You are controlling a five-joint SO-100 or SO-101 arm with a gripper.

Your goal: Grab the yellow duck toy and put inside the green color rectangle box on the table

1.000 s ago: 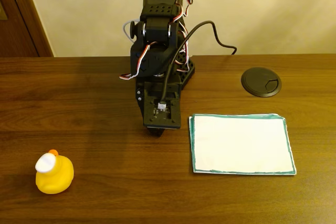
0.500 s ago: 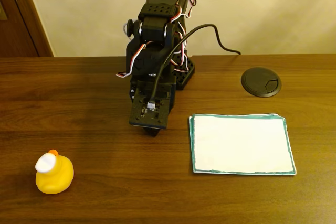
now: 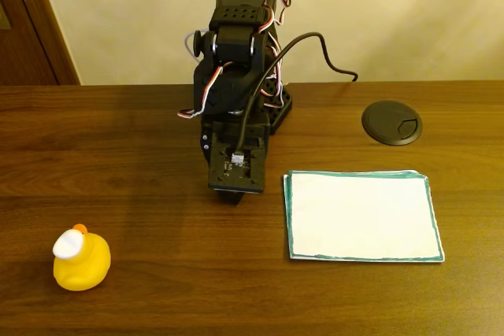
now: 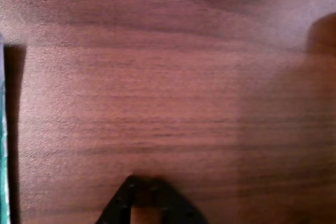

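In the fixed view the yellow duck toy (image 3: 81,259), with its white cap and orange beak, sits upright on the table (image 3: 142,155) at the front left. The green color rectangle box (image 3: 361,215), a white sheet with a green border, lies flat at the right. The black arm is folded over its base at the centre back. My gripper (image 3: 231,196) points down just above the wood, left of the sheet and far from the duck. In the wrist view the gripper (image 4: 142,181) shows as a black tip at the bottom edge, shut and holding nothing, and the sheet's green edge (image 4: 2,129) is at the far left.
A round black disc (image 3: 391,122) is set into the table at the back right. A black cable (image 3: 327,57) loops from the arm toward the wall. A dark wooden door frame (image 3: 35,29) stands at the back left.
The arm swung a little to the left half a second ago and has turned back to the right, nearly to where it began. Duck and sheet have not moved.
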